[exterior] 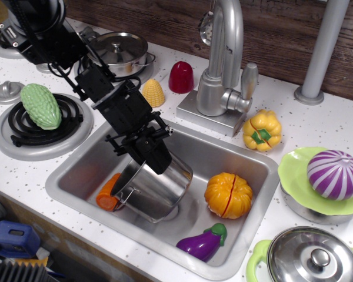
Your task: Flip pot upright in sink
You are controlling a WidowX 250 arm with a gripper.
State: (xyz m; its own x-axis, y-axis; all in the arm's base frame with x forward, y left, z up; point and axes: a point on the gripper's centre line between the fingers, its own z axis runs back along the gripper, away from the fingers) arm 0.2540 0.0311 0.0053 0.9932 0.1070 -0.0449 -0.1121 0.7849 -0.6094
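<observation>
The shiny steel pot (156, 189) is in the sink (226, 154), left of middle. It is tilted, leaning toward the front left, with a wire loop handle (116, 192) at its low left side. My black gripper (155, 160) reaches down from the upper left and is shut on the pot's upper rim. The fingertips are partly hidden by the rim. I can see partly into the pot's opening from here.
In the sink lie an orange carrot (107, 198) partly under the pot, an orange pumpkin (228, 195) and a purple eggplant (202, 241). The faucet (222, 64) stands behind. Corn (153, 93), a lidded steel pot (120, 50) and a green gourd (40, 106) are on the left.
</observation>
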